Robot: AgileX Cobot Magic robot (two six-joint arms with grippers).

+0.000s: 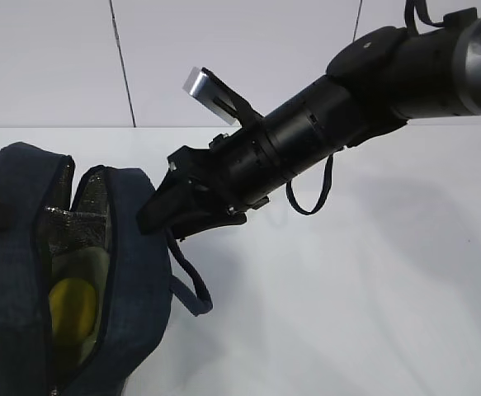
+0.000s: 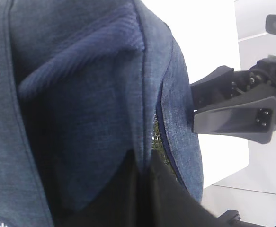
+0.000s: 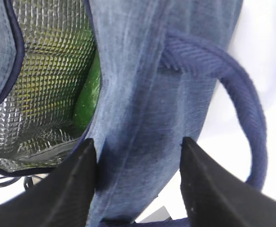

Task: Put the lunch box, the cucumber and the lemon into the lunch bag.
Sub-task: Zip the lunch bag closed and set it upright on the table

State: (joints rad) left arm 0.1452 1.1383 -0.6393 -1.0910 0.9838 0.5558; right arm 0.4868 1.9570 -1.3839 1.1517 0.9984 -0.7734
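The navy lunch bag [image 1: 133, 272] stands at the lower left with its zipper open and silvery lining [image 3: 43, 71] showing. Inside it I see the yellow lemon [image 1: 71, 305] against a pale green surface [image 1: 91, 262] that looks like the lunch box lid. A green strip of cucumber [image 3: 88, 97] shows in the right wrist view. My right gripper [image 1: 153, 216] is open, its fingers [image 3: 81, 184] astride the bag's right wall [image 3: 138, 118] near the rim. My left gripper [image 2: 149, 189] is shut on a fold of the bag's fabric [image 2: 81, 118]. It is at the left edge of the exterior view.
The bag's strap handle [image 1: 192, 289] loops onto the white table [image 1: 347, 289] right of the bag. The right arm [image 1: 347, 107] slants down from the upper right. A grey wall stands behind the table.
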